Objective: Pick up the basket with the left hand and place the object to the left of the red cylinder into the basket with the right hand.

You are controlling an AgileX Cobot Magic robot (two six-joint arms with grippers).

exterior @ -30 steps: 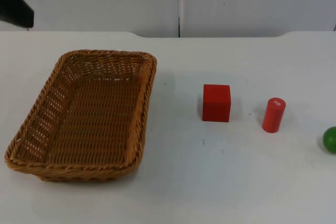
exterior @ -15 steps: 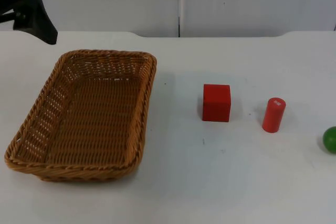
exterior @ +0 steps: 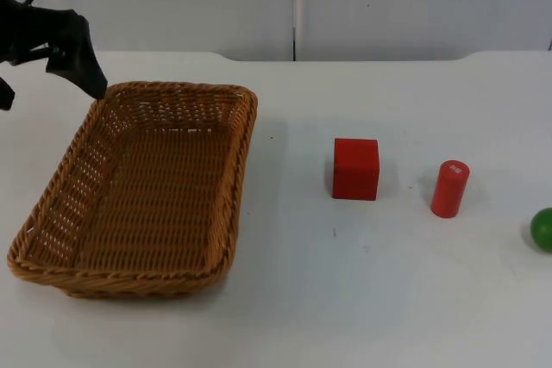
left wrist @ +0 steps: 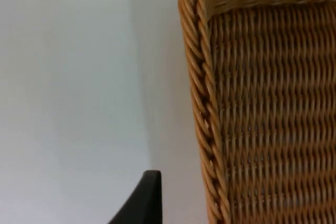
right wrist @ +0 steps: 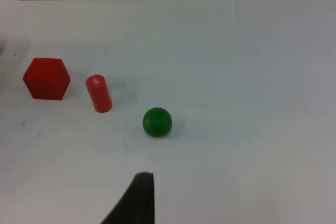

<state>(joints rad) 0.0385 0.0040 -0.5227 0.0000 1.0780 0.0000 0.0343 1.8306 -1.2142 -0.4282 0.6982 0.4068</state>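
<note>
One wicker basket (exterior: 142, 187), one red cube (exterior: 355, 169), one red cylinder (exterior: 449, 188), one green ball (exterior: 542, 229) on the table (exterior: 345, 299). Left gripper (exterior: 43, 71), fingers apart, hovers at the basket's far-left corner; the cube lies just left of the cylinder.

We see left gripper (exterior: 43, 71) above the table's (exterior: 345, 299) far left corner, fingers (exterior: 82, 66) spread and pointing down. Right arm waits, its fingertip (right wrist: 137, 200) hanging over the table.

place: robot lab test bench | evidence: bare white table (exterior: 345, 299) ending at grey partition wall (exterior: 414, 2) | props: wicker basket (exterior: 138, 187), red cube (exterior: 355, 169), red cylinder (exterior: 449, 188), green ball (right wrist: 157, 121)
</note>
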